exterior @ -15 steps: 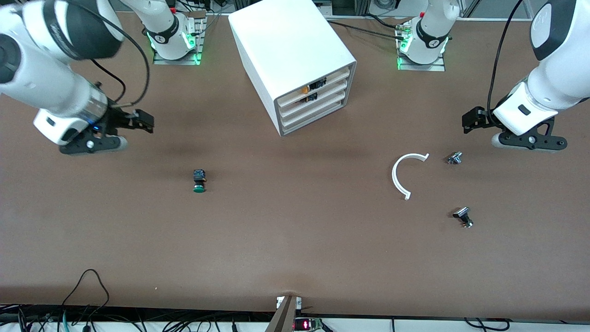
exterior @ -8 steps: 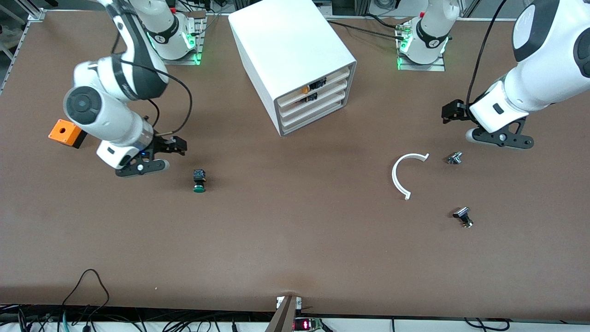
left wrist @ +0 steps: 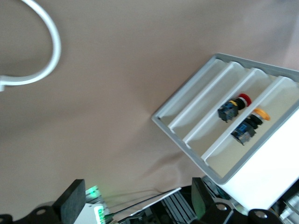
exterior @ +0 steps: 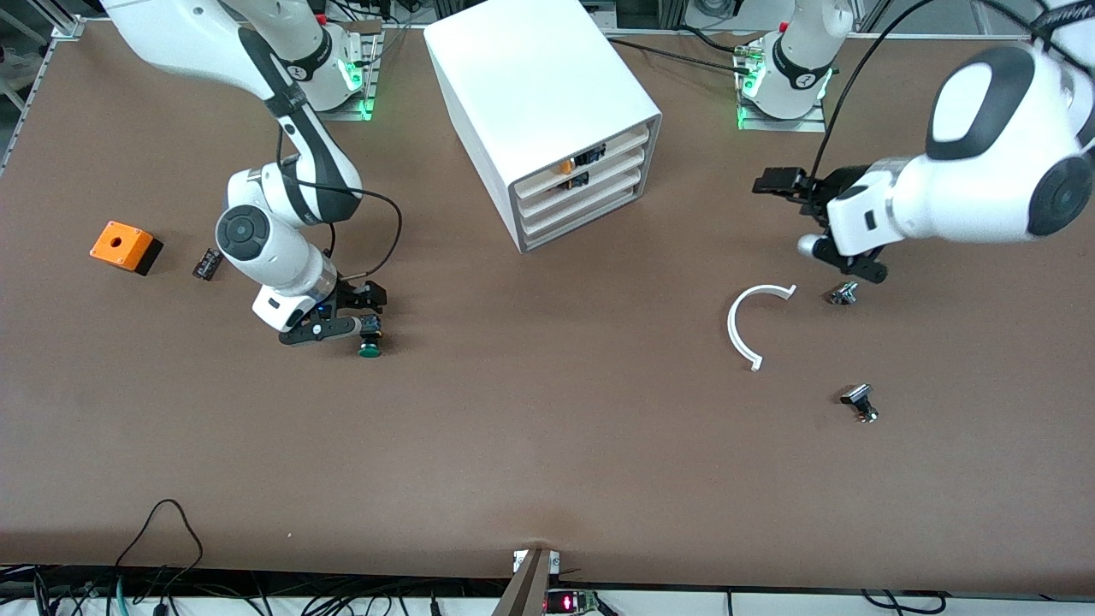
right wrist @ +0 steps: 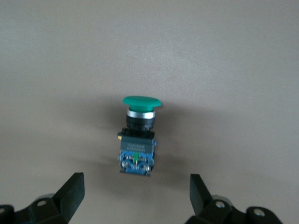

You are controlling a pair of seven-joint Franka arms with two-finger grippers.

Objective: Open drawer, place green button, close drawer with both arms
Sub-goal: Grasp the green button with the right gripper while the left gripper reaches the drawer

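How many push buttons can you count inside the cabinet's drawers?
2: a red-capped button lies in one drawer, a yellow-capped button in the drawer next to it. More may be hidden deeper inside the cabinet.

A brown surface carries a white cabinet standing near the arm bases, its stacked drawers facing the front camera. Toward the right arm's end lie an orange box with a hole, a small black part beside it, and a green-capped button on its side. Toward the left arm's end lie a white curved strip, a small silver part beside it, and a black-capped silver part nearer the front camera.
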